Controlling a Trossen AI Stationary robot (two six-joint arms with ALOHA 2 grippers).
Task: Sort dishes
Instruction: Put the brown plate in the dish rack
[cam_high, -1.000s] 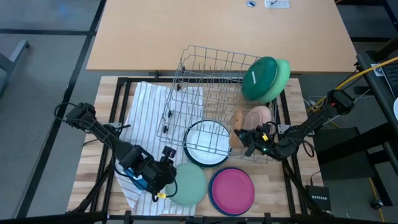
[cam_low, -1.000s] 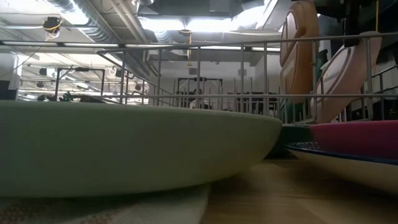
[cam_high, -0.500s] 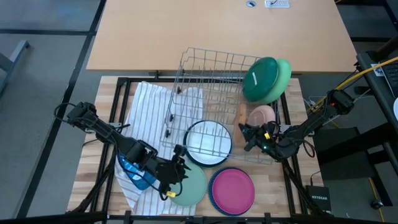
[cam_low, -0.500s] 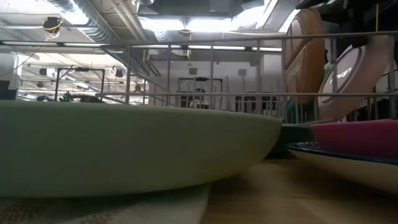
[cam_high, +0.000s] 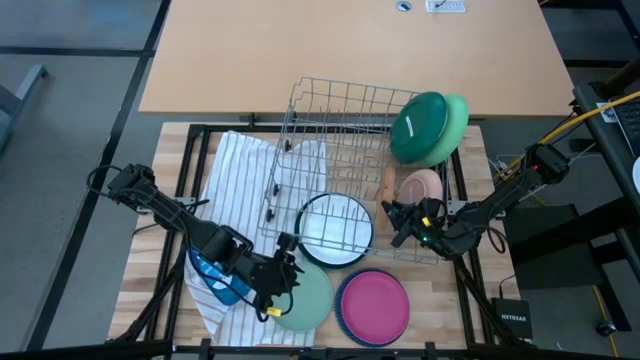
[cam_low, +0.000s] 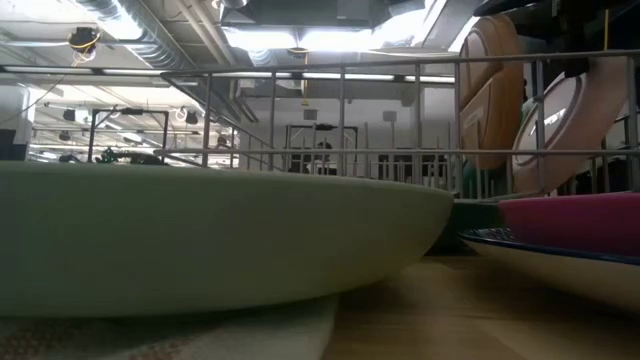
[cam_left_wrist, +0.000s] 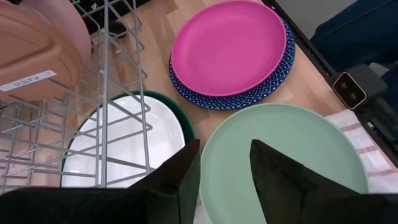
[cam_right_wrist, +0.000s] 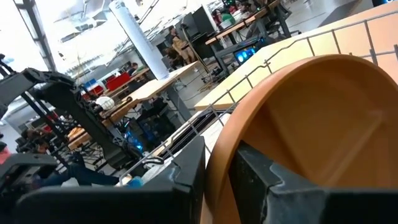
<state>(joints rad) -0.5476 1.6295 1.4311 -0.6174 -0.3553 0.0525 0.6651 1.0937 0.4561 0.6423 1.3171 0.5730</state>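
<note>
Right gripper, right of frame centre in the high view: fingers narrowly parted, straddling the rim of the upright tan plate inside the grey wire rack; firm grip cannot be confirmed. Left gripper, lower centre-left: fingers slightly apart over the sage plate's edge, holding nothing. Magenta plate lies just right of the sage plate.

Between my right fingers sits a tan plate; my left fingers hover above a sage plate; beyond them, magenta plate over blue-patterned plate.
</note>
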